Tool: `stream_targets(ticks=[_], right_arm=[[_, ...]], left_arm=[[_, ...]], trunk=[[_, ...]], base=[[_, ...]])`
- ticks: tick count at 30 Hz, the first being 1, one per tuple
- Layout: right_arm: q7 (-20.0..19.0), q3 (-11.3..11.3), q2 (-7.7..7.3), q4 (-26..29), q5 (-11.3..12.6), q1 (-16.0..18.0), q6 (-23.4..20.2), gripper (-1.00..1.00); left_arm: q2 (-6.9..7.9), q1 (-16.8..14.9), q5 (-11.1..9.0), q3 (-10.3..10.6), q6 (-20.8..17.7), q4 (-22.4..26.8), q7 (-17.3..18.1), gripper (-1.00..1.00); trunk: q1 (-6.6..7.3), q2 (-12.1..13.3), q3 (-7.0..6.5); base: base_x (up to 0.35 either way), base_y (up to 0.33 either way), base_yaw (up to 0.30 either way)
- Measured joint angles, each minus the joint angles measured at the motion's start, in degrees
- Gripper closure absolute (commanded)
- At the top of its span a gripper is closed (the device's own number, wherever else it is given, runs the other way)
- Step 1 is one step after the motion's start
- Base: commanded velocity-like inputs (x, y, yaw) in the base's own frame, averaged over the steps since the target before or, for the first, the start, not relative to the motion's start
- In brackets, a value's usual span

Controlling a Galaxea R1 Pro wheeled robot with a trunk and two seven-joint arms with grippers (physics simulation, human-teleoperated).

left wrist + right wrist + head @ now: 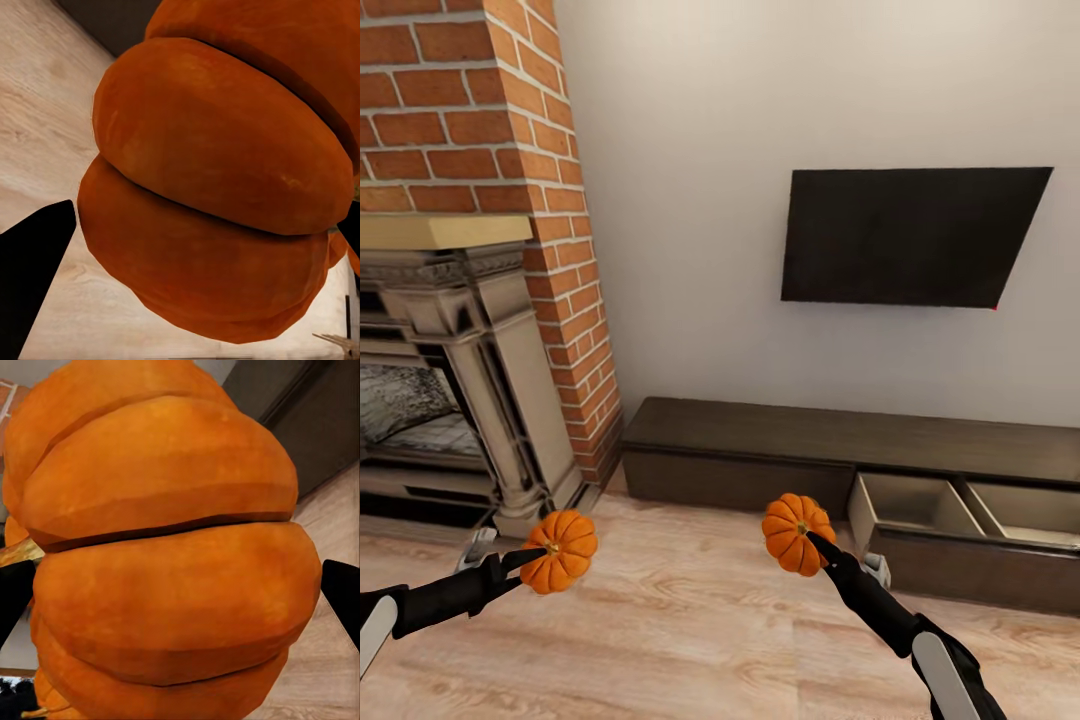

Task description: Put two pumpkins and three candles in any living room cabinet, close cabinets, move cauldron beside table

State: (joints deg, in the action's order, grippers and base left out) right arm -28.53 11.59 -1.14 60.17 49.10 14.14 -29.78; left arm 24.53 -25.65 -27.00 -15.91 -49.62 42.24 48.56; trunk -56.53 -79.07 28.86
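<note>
This is a living room in a home. A brick chimney breast (480, 130) rises above an ornate pale stone fireplace surround (500, 370), with a cream mantel shelf (440, 232) across it. To the right of the fireplace, a flat black television (910, 238) hangs on a plain white wall (690, 250). Below the television, against that wall, runs a long low dark brown cabinet (760, 445), its right-hand drawer (970, 520) pulled open to show pale beige compartments. In front of the cabinet and fireplace stretches a light wood plank floor (680, 620).
</note>
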Motion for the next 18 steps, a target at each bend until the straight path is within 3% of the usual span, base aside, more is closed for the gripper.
stream_targets(ticks=[18], right_arm=[[0.0, 0.1, 0.00, -0.7, 0.0, 0.0, 0.0, 1.00]], left_arm=[[0.00, 0.0, 0.0, 0.1, 0.1, 0.0, 0.0, 1.00]], trunk=[[0.00, 0.0, -1.01]], base=[[0.000, 0.000, -0.241]])
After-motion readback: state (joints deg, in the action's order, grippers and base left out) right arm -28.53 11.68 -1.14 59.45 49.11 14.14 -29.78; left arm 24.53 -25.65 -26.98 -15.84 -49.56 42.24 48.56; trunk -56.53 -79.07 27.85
